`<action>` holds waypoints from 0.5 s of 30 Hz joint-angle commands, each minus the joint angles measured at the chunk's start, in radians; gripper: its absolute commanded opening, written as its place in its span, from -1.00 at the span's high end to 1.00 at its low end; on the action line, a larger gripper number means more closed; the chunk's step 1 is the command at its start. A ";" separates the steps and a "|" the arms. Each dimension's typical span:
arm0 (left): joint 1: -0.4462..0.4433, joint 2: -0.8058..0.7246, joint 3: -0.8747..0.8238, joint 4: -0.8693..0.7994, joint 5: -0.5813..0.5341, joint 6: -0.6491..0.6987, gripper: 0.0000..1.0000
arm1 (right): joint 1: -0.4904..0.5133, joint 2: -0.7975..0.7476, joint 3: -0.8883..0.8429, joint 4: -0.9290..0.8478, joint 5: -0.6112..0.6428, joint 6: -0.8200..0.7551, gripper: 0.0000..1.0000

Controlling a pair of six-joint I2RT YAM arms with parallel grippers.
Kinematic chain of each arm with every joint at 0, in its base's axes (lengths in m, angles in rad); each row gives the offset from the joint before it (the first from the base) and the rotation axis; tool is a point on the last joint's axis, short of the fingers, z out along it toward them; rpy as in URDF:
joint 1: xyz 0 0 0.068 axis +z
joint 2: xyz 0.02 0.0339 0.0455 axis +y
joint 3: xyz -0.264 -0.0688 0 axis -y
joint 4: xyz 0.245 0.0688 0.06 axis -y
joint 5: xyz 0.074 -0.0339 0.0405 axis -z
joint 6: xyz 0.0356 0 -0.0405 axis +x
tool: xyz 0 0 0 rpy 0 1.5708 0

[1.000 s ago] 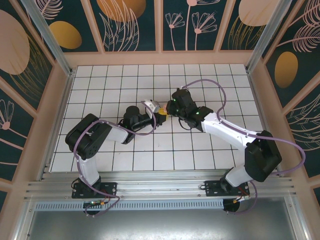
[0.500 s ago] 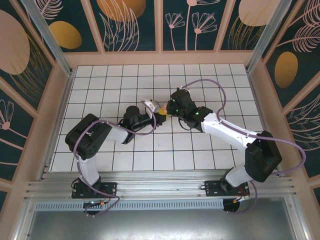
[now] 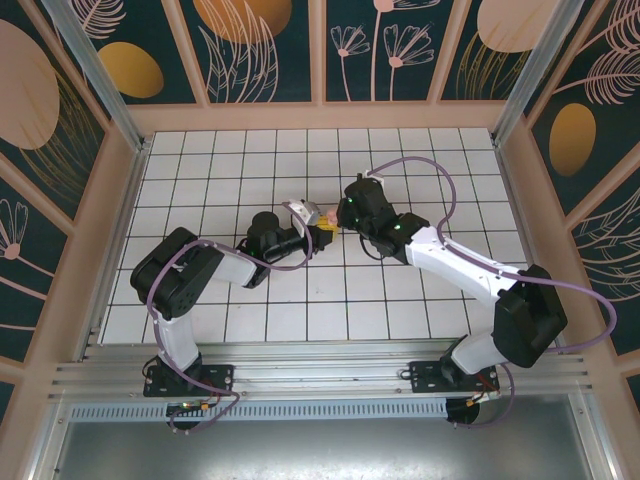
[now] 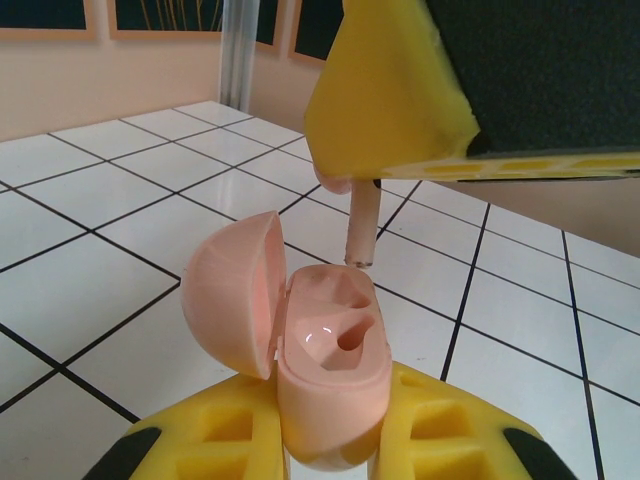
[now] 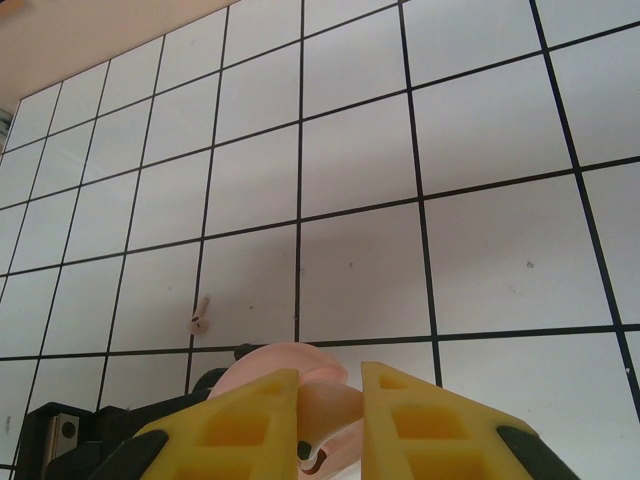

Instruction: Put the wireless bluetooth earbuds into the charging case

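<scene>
Your left gripper [image 4: 335, 455] clamps the open charging case [image 4: 335, 370] just below your right gripper [image 5: 330, 410], which pinches an earbud [image 4: 362, 225]. Lowered off-line, the earbud may jam or slip free.

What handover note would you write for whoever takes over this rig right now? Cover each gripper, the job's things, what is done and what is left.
Left gripper: shut on the charging case, lid open, looks empty.
Right gripper: shut on an earbud, stem down, just above the case, not yet in.
What looks like the second earbud lies on the table.
Done: case open, first earbud picked up.
To do: seat it, then fetch and seat the other.
</scene>
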 commanded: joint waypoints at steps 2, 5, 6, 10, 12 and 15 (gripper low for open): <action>-0.009 -0.032 0.015 0.033 0.006 0.006 0.87 | -0.004 0.008 -0.009 -0.011 0.027 0.001 0.62; -0.009 -0.034 0.017 0.033 0.002 0.007 0.87 | -0.004 0.007 -0.011 -0.015 0.026 0.001 0.63; -0.008 -0.033 0.017 0.034 0.001 0.007 0.87 | -0.003 0.008 -0.014 -0.017 0.027 0.001 0.63; -0.009 -0.033 0.018 0.039 0.001 0.004 0.87 | -0.004 0.012 -0.014 -0.027 0.029 -0.002 0.63; -0.009 -0.034 0.021 0.041 0.001 0.004 0.87 | -0.004 0.013 -0.015 -0.030 0.027 -0.004 0.63; -0.009 -0.036 0.022 0.042 -0.002 0.004 0.87 | -0.002 0.017 -0.017 -0.030 0.018 -0.004 0.63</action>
